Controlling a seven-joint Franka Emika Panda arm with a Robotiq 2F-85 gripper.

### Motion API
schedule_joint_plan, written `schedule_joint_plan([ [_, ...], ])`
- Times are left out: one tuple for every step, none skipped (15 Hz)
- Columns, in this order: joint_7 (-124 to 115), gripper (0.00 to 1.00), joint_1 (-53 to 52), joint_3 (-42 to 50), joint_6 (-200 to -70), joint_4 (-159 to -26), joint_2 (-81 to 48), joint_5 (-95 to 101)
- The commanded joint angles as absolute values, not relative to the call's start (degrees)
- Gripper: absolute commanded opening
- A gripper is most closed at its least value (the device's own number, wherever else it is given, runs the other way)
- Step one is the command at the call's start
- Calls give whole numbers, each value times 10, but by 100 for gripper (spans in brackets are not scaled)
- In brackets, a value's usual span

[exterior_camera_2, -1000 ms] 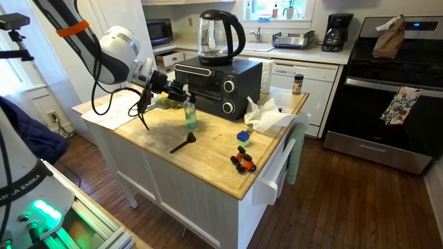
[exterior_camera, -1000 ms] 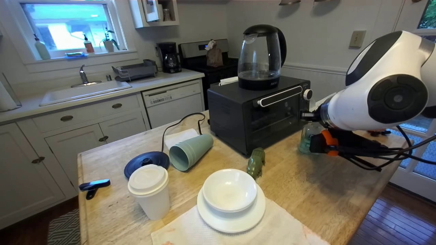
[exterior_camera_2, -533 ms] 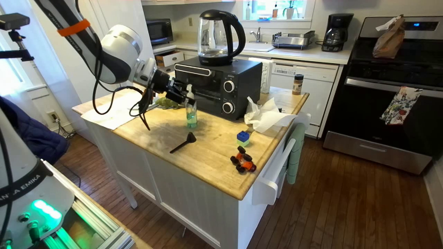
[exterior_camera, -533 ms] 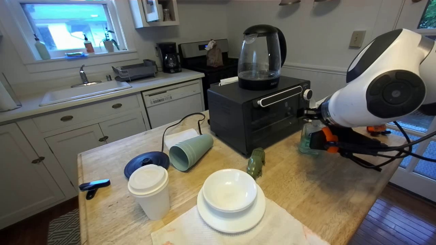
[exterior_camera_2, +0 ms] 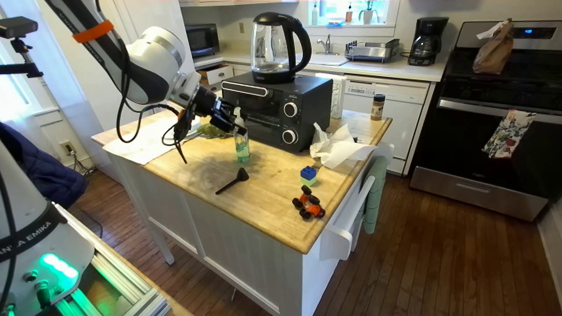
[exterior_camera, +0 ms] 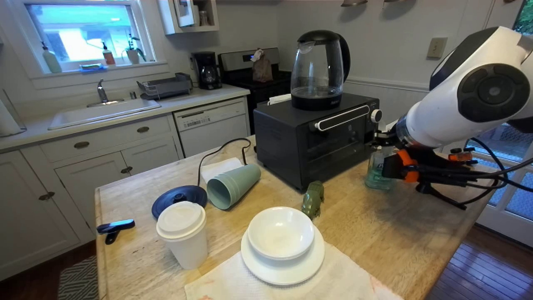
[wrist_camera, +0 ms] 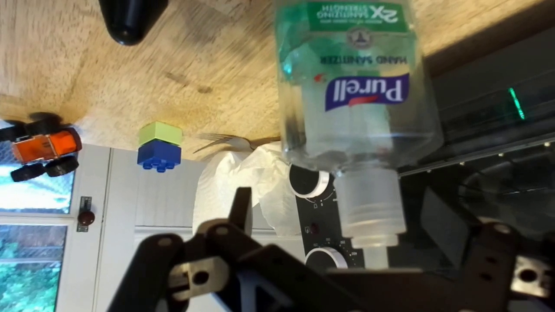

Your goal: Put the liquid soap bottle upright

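The liquid soap bottle (exterior_camera_2: pixel 242 147), clear with green liquid and a whitish pump top, stands upright on the wooden table in front of the oven. In an exterior view its lower part (exterior_camera: pixel 377 177) shows below the arm. My gripper (exterior_camera_2: pixel 235 117) is at the height of the pump. The wrist picture is upside down: the bottle's label (wrist_camera: pixel 366 91) appears inverted, and its pale collar (wrist_camera: pixel 368 203) lies between the spread fingers, with a gap on either side. The gripper (wrist_camera: pixel 340 214) is open around the neck, holding nothing. The pump's head is hidden there.
Close behind the bottle stands the black toaster oven (exterior_camera_2: pixel 276 109), bearing a glass kettle (exterior_camera_2: pixel 270 52). Nearby lie a black scoop-like tool (exterior_camera_2: pixel 232 181), a blue and green block (exterior_camera_2: pixel 308 175) and an orange toy truck (exterior_camera_2: pixel 308 206). A green toy (exterior_camera: pixel 313 200) lies beside white dishes (exterior_camera: pixel 283 266).
My fingers have spread apart and let go of the bottle's neck. The wrist has barely moved. The bottle stays at nearly the same spot, upright.
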State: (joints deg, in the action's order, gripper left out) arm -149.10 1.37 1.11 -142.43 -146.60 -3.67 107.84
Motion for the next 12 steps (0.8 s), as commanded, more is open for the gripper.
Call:
schedule_joint_plan([
  [-1441, 100, 29, 19, -1479, -1466, -15, 1050],
  [-1429, 100, 32, 22, -1488, -1466, -10, 1043],
  [-1409, 100, 35, 25, -1498, -1465, -7, 1030],
  [-1386, 100, 38, 29, -1510, -1465, -3, 1018],
  [-1364, 100, 40, 32, -1515, -1465, 0, 1004],
  [-1330, 100, 43, 36, -1522, -1466, 4, 987],
  [-1300, 100, 46, 41, -1532, -1466, 8, 965],
  [-1267, 100, 49, 46, -1542, -1466, 12, 944],
  [-1235, 100, 52, 50, -1547, -1465, 15, 922],
  [-1197, 100, 56, 56, -1562, -1464, 18, 895],
  [-1166, 100, 59, 60, -1568, -1465, 23, 869],
  [-1134, 100, 61, 65, -1577, -1468, 30, 843],
])
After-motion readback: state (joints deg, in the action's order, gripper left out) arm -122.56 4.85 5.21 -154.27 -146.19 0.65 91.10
